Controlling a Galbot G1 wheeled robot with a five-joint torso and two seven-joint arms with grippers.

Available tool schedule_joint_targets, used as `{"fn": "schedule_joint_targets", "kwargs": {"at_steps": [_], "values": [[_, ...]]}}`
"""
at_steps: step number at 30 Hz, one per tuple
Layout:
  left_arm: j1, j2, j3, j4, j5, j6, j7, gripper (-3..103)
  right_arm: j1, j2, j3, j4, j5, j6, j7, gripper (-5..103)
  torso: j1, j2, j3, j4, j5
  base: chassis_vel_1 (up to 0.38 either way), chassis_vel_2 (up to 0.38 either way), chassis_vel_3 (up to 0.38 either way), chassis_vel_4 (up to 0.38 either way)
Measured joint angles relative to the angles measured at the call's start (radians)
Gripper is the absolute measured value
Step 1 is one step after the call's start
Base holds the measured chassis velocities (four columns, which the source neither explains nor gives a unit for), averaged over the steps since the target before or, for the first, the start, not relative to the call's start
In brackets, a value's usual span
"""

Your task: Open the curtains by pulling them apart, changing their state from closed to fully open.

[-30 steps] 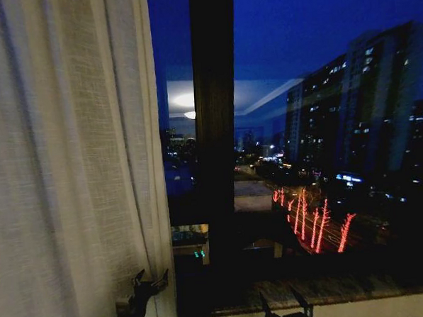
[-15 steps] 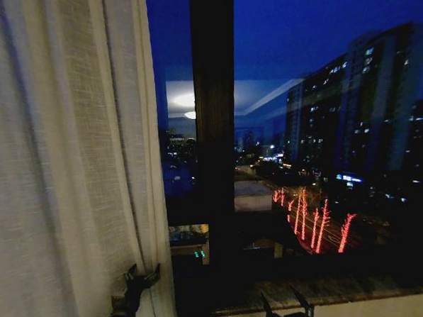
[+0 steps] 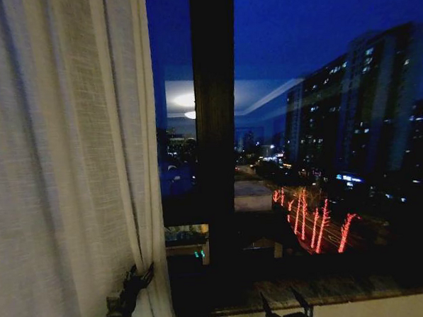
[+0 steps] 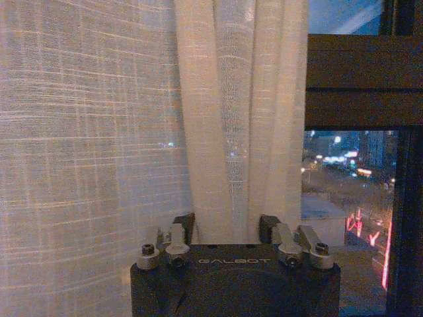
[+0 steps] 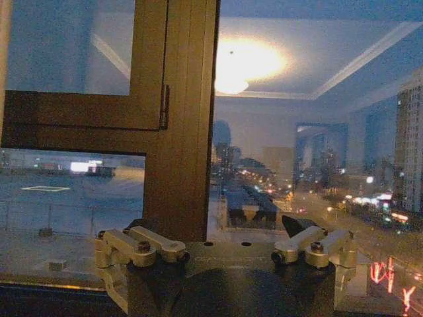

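Left hand (image 3: 136, 277) at lower left, clamped on curtains (image 3: 63, 173) edge fold; we judge window mostly uncovered. Right hand (image 3: 285, 312) at bottom centre, fingers apart, idle.

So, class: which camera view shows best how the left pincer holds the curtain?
The left wrist view: the left pincer has a bunch of curtain pleats between its fingers, seen close. The head view shows this pincer small and dark at the curtain's inner edge. The right wrist view faces the window frame.
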Motion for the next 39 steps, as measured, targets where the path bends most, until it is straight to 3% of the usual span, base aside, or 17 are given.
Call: {"fn": "schedule_joint_targets", "kwargs": {"at_steps": [13,18,29,39], "values": [[0.015,-0.001,-0.015,-0.004,-0.001,-0.002,0.010,2,0.009,0.000,-0.002,-0.005,0.005,-0.003,0.001,100,0.000,0.000,0.000,-0.0001,0.0000,0.000,0.000,0.000,0.000],[0.031,-0.003,-0.032,-0.012,-0.004,-0.002,0.023,0,0.012,0.000,-0.003,-0.005,0.008,-0.006,0.012,100,0.000,0.000,0.000,-0.0001,0.0000,0.000,0.000,0.000,0.000],[0.129,-0.013,-0.156,-0.072,-0.031,-0.036,0.136,0,0.029,0.000,-0.011,-0.015,0.038,-0.007,0.034,100,0.000,0.000,0.000,0.0001,0.0001,0.000,0.000,0.000,0.000],[0.141,-0.011,-0.159,-0.089,-0.032,-0.030,0.137,0,0.045,0.000,-0.010,-0.021,0.042,-0.011,0.037,100,0.000,0.000,0.000,-0.0001,0.0001,0.000,0.000,0.000,0.000]]}}
